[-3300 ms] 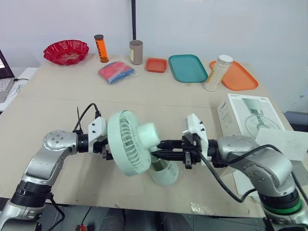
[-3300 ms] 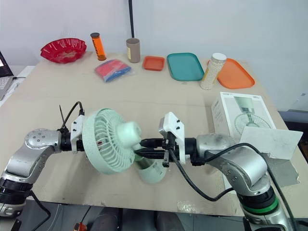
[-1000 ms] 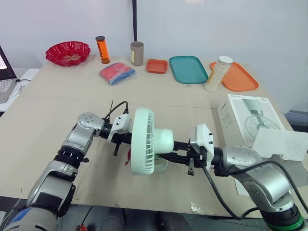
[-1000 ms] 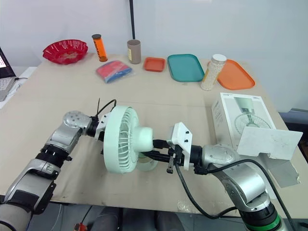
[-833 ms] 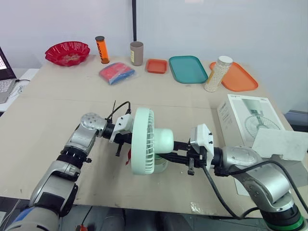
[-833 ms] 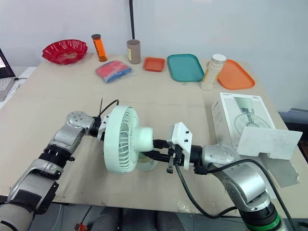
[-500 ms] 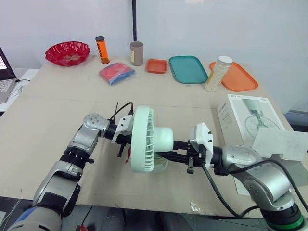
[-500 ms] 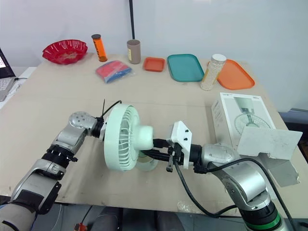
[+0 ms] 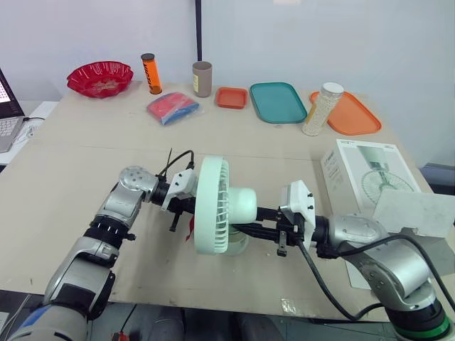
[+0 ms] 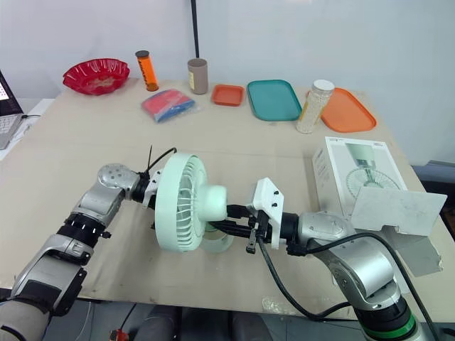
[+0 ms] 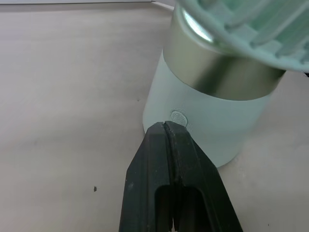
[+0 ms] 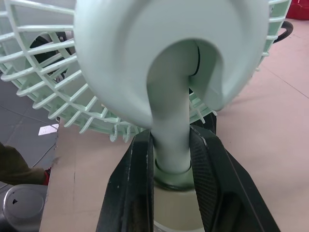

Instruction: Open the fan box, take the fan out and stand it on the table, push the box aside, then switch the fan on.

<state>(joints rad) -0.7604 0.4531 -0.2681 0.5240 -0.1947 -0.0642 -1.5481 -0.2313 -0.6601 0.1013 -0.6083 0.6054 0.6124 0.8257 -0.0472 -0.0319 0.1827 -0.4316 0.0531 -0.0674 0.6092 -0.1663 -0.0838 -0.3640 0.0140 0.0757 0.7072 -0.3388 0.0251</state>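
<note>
The mint-green fan [image 9: 213, 206] stands on the table [image 9: 85, 163] near its front edge, head turned edge-on to me. My right gripper [image 12: 171, 140] is shut on the fan's thin neck, one finger on each side, just above the round base [image 9: 240, 246]. My left gripper [image 11: 165, 126] is shut, and its joined tips sit right at the small oval button [image 11: 178, 117] low on the base. In the eye views the left gripper [image 9: 182, 212] is partly hidden behind the fan head. The white fan box [image 9: 366, 174] lies at the right with its flap [image 9: 412, 213] open.
Along the back stand a red bowl [image 9: 99, 77], an orange tube [image 9: 149, 72], a brown cup [image 9: 202, 78], a red-blue packet [image 9: 171, 108], a small orange tray [image 9: 230, 96], a teal tray [image 9: 277, 101], a bead bottle [image 9: 320, 108] and an orange tray [image 9: 352, 114].
Since the oldest frame the left arm has swung in and the fan head has turned edge-on. Over the last second the left gripper nudged toward the base, then eased back slightly.
</note>
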